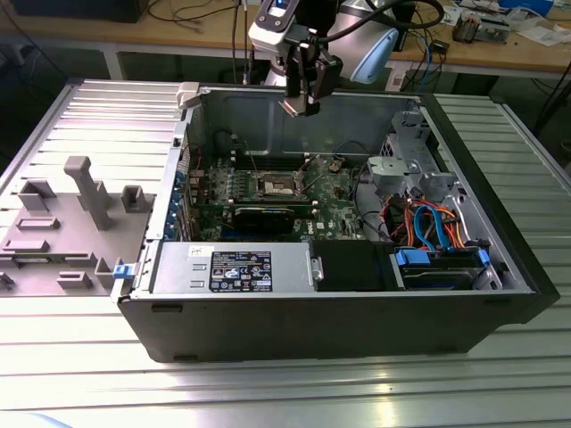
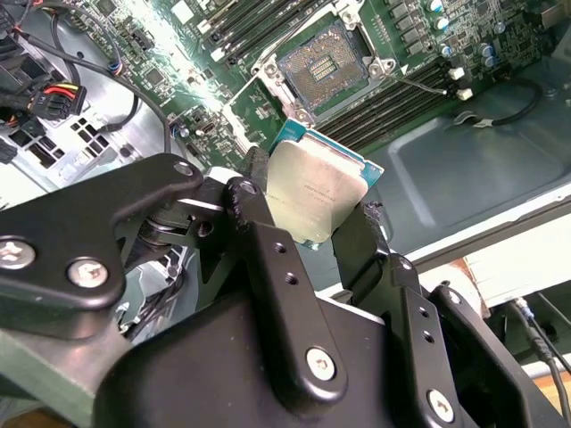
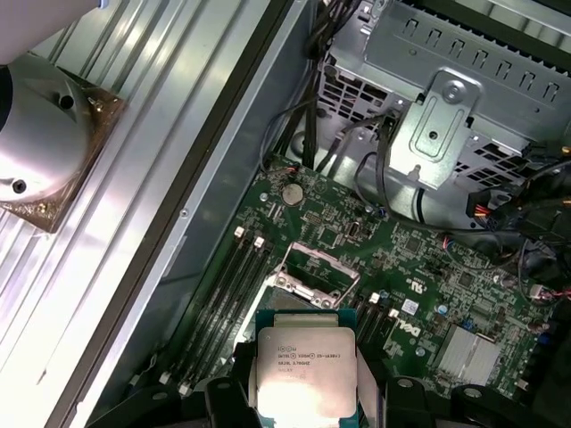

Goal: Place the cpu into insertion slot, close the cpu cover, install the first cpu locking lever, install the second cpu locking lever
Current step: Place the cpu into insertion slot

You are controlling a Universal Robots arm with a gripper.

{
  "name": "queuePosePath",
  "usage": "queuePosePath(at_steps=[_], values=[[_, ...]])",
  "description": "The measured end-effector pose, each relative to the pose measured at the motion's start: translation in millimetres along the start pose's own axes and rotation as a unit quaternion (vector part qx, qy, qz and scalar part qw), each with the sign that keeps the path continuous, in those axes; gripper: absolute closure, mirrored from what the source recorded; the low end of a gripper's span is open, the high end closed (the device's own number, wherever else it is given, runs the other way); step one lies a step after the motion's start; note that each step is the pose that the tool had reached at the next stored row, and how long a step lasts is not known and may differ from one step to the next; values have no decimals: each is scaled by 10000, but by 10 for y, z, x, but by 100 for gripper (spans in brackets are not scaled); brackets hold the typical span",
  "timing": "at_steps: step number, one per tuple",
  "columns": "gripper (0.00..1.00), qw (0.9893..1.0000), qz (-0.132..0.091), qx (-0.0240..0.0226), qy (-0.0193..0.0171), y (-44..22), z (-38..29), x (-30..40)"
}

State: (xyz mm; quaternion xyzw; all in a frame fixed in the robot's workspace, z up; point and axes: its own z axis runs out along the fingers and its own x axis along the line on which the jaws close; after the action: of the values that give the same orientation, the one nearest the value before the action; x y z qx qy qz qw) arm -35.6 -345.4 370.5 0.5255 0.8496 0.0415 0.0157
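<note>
While your claw [image 1: 302, 105] hangs over the open case [image 1: 357, 325], you have the cpu [image 2: 317, 192] clamped in it | socket [image 2: 326, 64]: bare, well below the cpu.

over insertion slot [image 1: 273, 185]: clear | exterior view's right: drive cage [image 1: 406, 165], cables [image 1: 430, 223] | behind: case wall [image 1: 268, 120]

Silvery square cpu [image 2: 317, 192] hangs tilted above motherboard [image 3: 428, 259], cpu cover [image 3: 314, 267] open.

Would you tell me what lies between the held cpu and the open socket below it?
Only open air, in the exterior view: the gripper holds the cpu clear above the socket.
</note>
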Motion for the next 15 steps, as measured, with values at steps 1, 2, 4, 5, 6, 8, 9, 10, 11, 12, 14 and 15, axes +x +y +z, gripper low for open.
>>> queuePosePath(at_steps=[1, 2, 4, 5, 6, 8, 9, 10, 11, 12, 14, 15], values=[[47, 10000, 4, 0, -1, 0, 0, 0], [47, 10000, 9, 0, -1, 0, 0, 0], [47, 10000, 21, 0, -2, 0, 0, 0], [47, 10000, 27, -1, -2, 0, 0, 0], [47, 10000, 33, -1, -3, 0, 1, 0], [47, 10000, 49, -1, -4, 0, 0, 0], [47, 10000, 55, -1, -5, 0, 0, 0], [47, 10000, 64, -1, -6, 0, 0, 0], [47, 10000, 68, -1, -6, 0, 1, 0], [47, 10000, 72, -1, -6, 0, 0, 0], [47, 10000, 74, -1, -6, 0, 1, 0], [47, 10000, 76, -2, -7, 0, 1, 0]])
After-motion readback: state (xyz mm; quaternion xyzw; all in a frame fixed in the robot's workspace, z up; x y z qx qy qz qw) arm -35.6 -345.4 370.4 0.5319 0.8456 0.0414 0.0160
